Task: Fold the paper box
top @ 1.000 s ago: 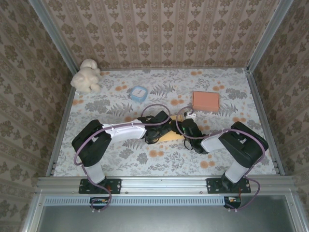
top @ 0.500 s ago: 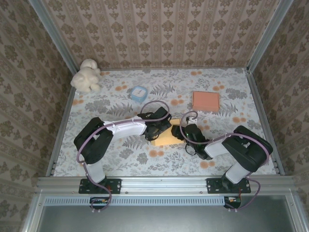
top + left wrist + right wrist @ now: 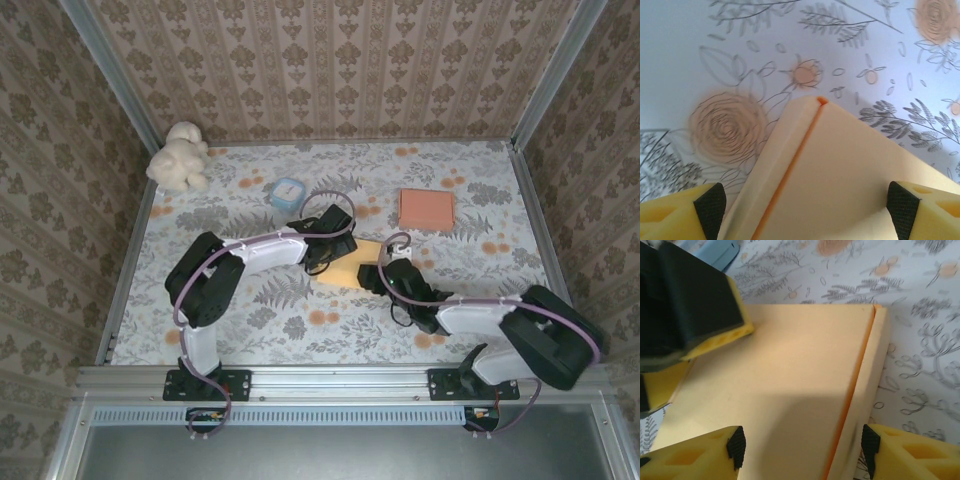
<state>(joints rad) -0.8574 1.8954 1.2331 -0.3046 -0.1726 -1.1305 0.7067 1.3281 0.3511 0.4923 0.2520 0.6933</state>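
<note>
One pale paper box (image 3: 347, 268) lies mid-frame in the top view, met by two grippers: the left gripper (image 3: 805, 210) and the right gripper (image 3: 802, 450), each with fingers spread wide over it. One orange pad (image 3: 426, 208) sits upper right, one blue tub (image 3: 287, 193) above centre, one plush toy (image 3: 178, 156) upper left

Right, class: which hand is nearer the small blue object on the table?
Left. The left hand is just in front of the blue object, over the paper box's left part; the right hand is over the box's right side, farther away.
</note>
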